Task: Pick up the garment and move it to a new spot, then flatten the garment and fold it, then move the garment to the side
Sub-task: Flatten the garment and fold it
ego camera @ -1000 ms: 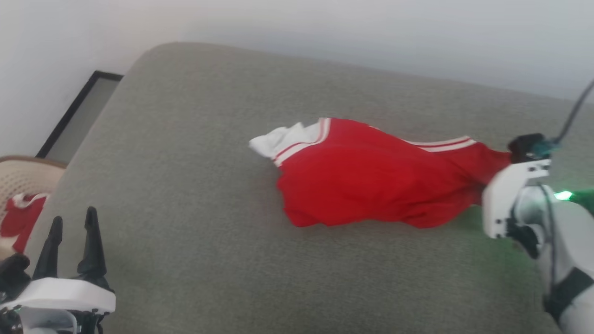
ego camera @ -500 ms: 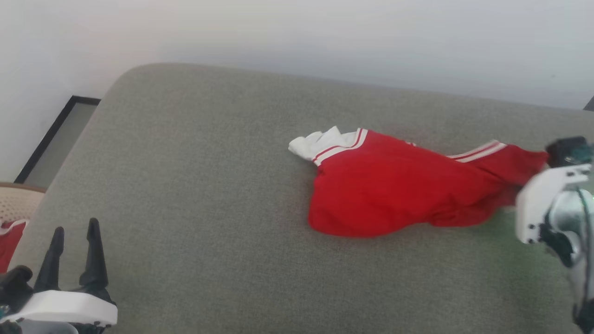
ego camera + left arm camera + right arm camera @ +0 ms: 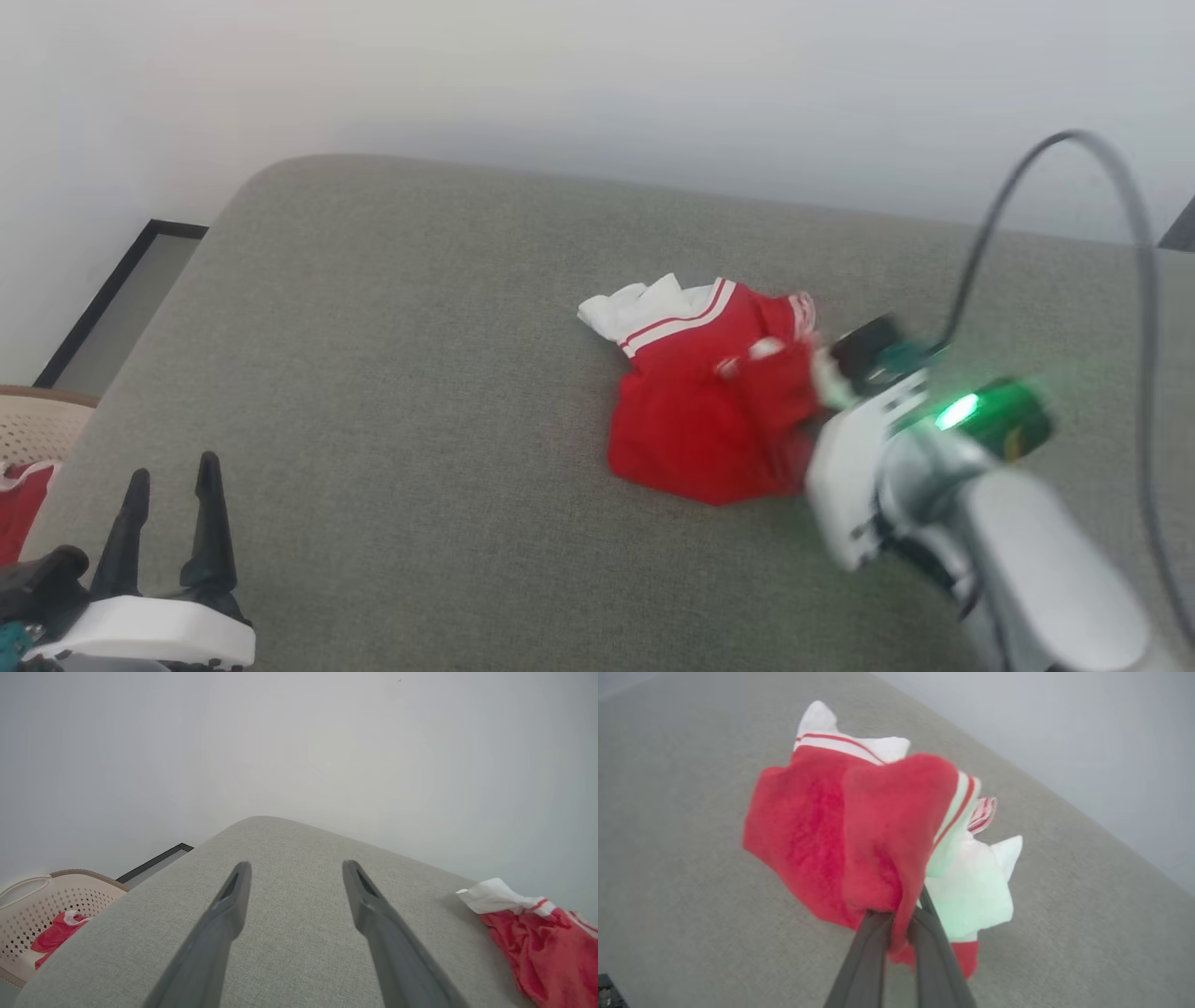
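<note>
Right gripper [image 3: 899, 917] was pinched narrow on a fold of the garment [image 3: 808, 826]. The rest lay bunched just ahead of its fingertips on the grey cushion [image 3: 668, 858], with no clear long axis. Left gripper [image 3: 296, 865] was spread wide and empty, the garment well off to its right. Right arm was nearer.

Garment [image 3: 695, 429]: soft matt cloth. Cushion [image 3: 392, 373]: coarse grey woven fabric, matt. Basket [image 3: 32, 910]: pale perforated plastic, slight sheen. Left end effector [image 3: 296, 865] fingers [image 3: 231, 905]: smooth dark matt plastic. Wall [image 3: 597, 75]: smooth, matt.
</note>
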Tool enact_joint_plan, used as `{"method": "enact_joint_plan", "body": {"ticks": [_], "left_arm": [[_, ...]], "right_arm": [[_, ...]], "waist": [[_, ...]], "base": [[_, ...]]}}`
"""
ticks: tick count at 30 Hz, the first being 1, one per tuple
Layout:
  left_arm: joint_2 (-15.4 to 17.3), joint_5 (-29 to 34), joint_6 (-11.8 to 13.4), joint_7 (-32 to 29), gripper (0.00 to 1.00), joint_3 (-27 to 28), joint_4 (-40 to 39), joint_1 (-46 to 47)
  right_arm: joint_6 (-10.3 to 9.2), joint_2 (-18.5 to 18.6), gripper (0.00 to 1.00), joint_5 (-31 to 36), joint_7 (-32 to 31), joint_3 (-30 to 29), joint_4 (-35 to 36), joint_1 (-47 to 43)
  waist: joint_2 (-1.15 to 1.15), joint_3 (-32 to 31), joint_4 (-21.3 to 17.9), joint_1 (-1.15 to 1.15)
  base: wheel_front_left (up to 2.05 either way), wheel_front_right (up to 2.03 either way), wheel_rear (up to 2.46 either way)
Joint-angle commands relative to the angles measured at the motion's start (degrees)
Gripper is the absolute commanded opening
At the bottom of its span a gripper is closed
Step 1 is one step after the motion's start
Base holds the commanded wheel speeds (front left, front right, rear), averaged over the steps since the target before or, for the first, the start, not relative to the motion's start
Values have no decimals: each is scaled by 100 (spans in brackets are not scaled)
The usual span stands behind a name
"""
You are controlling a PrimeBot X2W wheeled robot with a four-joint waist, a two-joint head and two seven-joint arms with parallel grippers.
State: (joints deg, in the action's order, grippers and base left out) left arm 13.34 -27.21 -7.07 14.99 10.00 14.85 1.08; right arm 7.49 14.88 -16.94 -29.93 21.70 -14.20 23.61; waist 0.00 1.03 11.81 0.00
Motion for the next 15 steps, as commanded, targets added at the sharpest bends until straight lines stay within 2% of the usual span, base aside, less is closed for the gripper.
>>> {"method": "enact_joint_plan", "body": {"ticks": [1, 3, 4, 6, 10, 15], "left_arm": [[-21, 33, -22, 22, 100, -1, -8, 29], [-26, 31, -28, 22, 100, -4, -1, 62], [-31, 30, -31, 22, 100, -5, 3, 77], [-37, 35, -34, 22, 100, -14, 13, 98], [-46, 2, -39, 22, 100, -1, 17, 124], [-24, 15, -36, 22, 100, 61, -21, 83]], "right_arm": [[1, -55, 11, -48, -92, 136, 109, -143], [1, -112, 22, -87, -188, 339, 193, -273], [1, -129, 33, -100, -224, 406, 198, -328], [1, -154, 100, -135, -291, 515, 169, -404], [1, -179, 100, -275, -373, 592, 216, -482], [1, -34, 100, -360, -444, 514, 492, -409]], "waist": [[0, 20, 8, 0], [0, 52, 9, 0], [0, 66, 8, 0], [0, 94, 3, 0], [0, 129, -24, 0], [0, 148, -95, 0]], "base": [[0, 0, 0], [0, 0, 0], [0, 0, 0], [0, 0, 0], [0, 0, 0], [0, 0, 0]]}}
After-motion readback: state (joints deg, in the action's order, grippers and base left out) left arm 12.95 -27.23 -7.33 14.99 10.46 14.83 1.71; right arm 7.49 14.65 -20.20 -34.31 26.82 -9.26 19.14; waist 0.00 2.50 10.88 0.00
